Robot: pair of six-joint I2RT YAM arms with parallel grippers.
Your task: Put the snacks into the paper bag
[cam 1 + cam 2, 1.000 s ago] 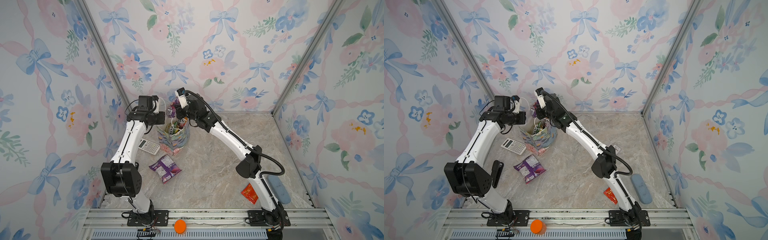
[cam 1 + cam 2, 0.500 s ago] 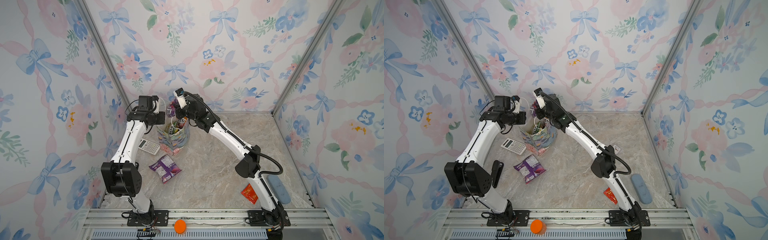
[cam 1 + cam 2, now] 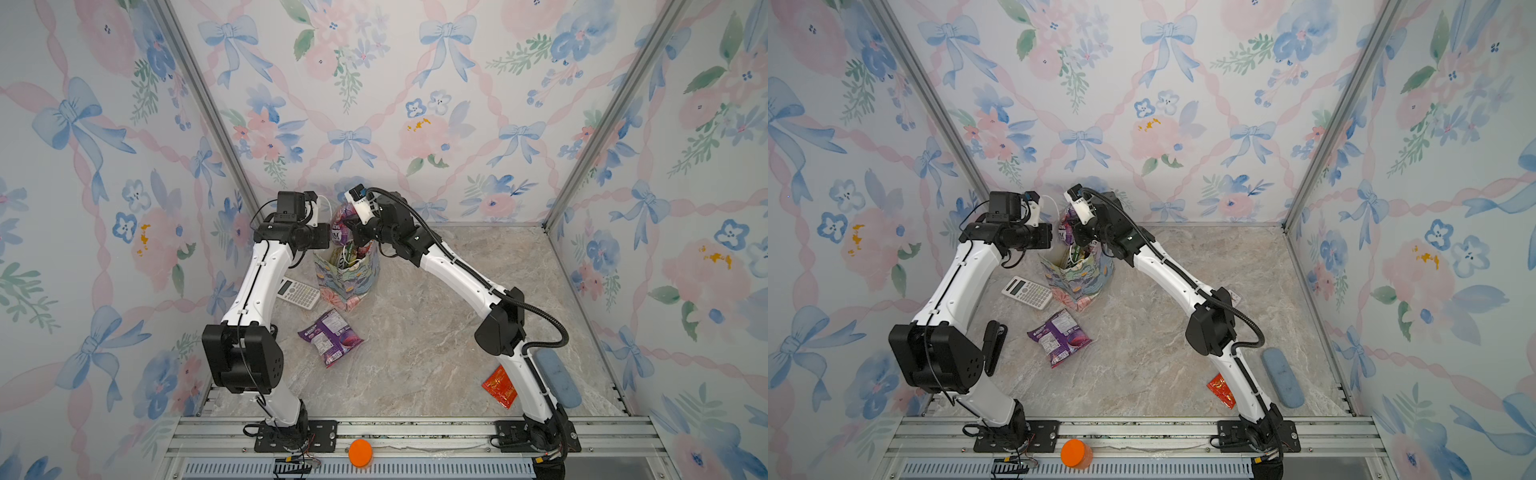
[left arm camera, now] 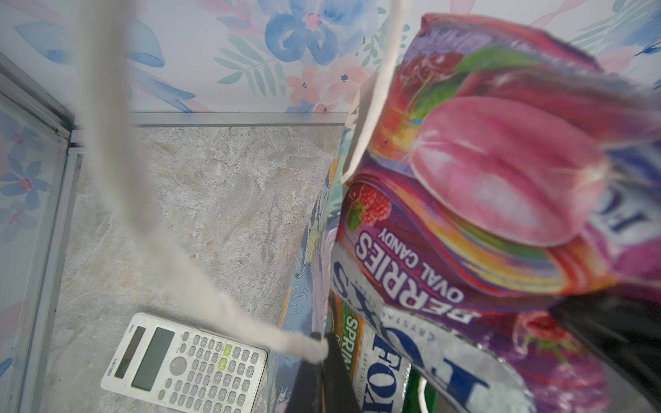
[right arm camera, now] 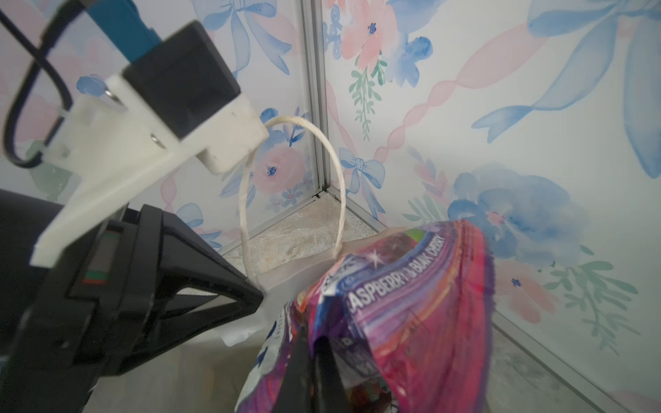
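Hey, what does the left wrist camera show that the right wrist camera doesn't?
Only the left wrist view: the calculator on the floor, a green packet inside the bag, and the left gripper from its own side, shut on the handle.
Only the right wrist view: the left gripper from outside with its camera mount, and the right gripper shut on the berry packet.
Both: the berry packet above the bag, the white handle, and the floral walls.

The purple packet reads BERRIES OVAL CANDY (in white), and the green packet shows SPRIN and FOX.
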